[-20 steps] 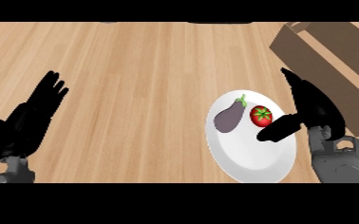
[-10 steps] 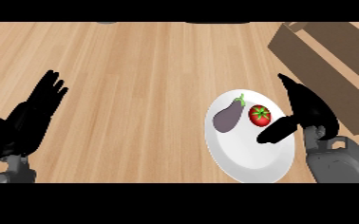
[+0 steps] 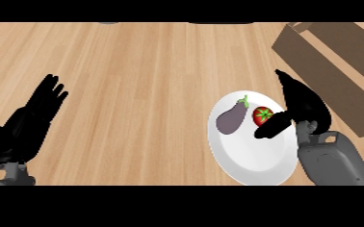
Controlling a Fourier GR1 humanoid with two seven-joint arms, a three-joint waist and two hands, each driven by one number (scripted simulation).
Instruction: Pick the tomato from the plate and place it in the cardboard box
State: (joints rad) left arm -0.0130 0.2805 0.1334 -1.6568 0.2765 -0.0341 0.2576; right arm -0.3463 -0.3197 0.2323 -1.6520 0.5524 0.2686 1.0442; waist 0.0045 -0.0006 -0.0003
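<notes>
A small red tomato (image 3: 261,115) with a green stem lies on the right part of a white plate (image 3: 249,161), next to a purple eggplant (image 3: 232,118). My right hand (image 3: 302,103) is open right beside the tomato, fingers stretched along its right side and the thumb reaching under it onto the plate. The thumb covers the tomato's lower edge. A brown cardboard box (image 3: 327,62) stands at the far right, beyond the plate. My left hand (image 3: 32,120) rests open at the left edge, fingers up.
The wooden counter (image 3: 142,77) spreads left and behind the plate. The box's near side lies close behind my right hand.
My right hand has slid left and slightly forward, closing in on the tomato; its thumb now overlaps the tomato's lower edge. Left hand, plate and eggplant are unchanged.
</notes>
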